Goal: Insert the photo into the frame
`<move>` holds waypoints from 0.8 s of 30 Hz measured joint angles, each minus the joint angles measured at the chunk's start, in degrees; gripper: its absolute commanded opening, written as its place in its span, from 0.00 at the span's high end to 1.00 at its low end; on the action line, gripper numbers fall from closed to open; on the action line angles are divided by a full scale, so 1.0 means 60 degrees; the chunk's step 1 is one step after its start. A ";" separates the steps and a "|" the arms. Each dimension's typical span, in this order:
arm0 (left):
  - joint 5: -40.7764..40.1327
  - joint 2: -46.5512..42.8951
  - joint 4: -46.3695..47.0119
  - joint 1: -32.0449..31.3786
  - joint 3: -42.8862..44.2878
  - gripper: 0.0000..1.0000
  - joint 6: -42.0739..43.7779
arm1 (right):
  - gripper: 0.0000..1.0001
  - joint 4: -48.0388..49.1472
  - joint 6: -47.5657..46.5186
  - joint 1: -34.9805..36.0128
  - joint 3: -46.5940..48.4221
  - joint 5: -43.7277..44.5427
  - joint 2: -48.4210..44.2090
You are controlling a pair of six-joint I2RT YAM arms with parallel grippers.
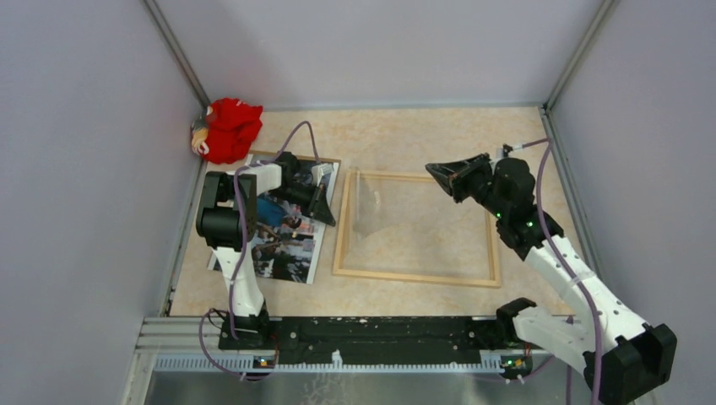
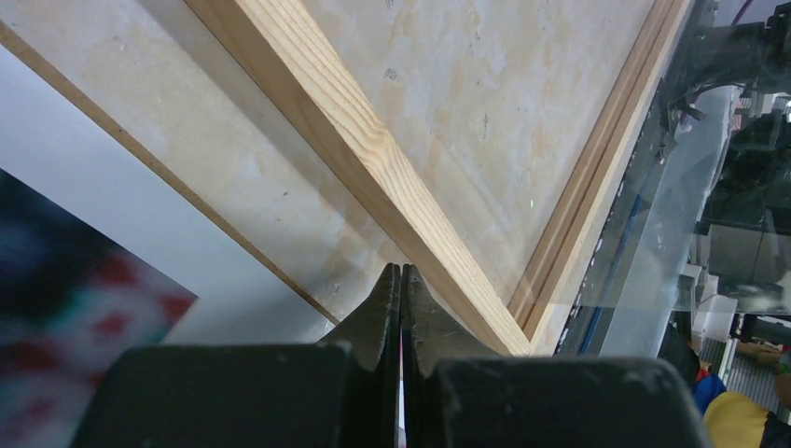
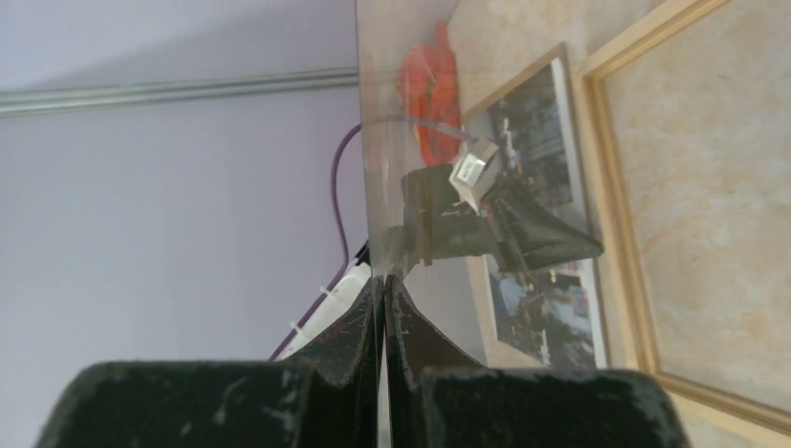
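Observation:
The light-wood frame (image 1: pixel 414 277) lies flat mid-table, its opening showing bare table. Its clear pane (image 1: pixel 367 207) is lifted out and tilted above the frame's left half. My left gripper (image 1: pixel 333 221) is shut low over the photo's right edge; a thin bright sliver shows between its fingers (image 2: pixel 401 273). My right gripper (image 1: pixel 432 170) is shut on the pane's far right edge, which rises edge-on from its tips (image 3: pixel 382 280). The photo (image 1: pixel 287 245) lies face up left of the frame, partly under the left arm, also in the left wrist view (image 2: pixel 65 308) and the right wrist view (image 3: pixel 546 322).
A brown backing board (image 1: pixel 329 162) lies under the photo, its edge showing beside the frame rail (image 2: pixel 140 159). A red cloth bundle (image 1: pixel 230 128) sits in the back left corner. Grey walls close in the table on three sides.

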 measured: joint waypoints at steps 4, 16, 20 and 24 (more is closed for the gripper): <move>0.0000 0.0000 -0.0004 0.0000 0.0000 1.00 0.0004 | 1.00 -0.0404 -0.0375 -0.1184 -0.0514 -0.0812 -0.0331; 0.0036 0.0000 -0.0007 -0.0102 0.0000 1.00 0.0018 | 1.00 -0.1253 -0.1005 -0.2714 -0.1920 -0.2441 -0.1027; 0.0106 0.0000 -0.0018 -0.0182 0.0000 1.00 0.0055 | 1.00 -0.1461 -0.1413 -0.3304 -0.1923 -0.2801 -0.1235; 0.0171 0.0000 -0.0033 -0.0197 0.0000 1.00 0.0095 | 1.00 -0.1657 -0.2000 -0.3705 -0.1931 -0.2987 -0.1300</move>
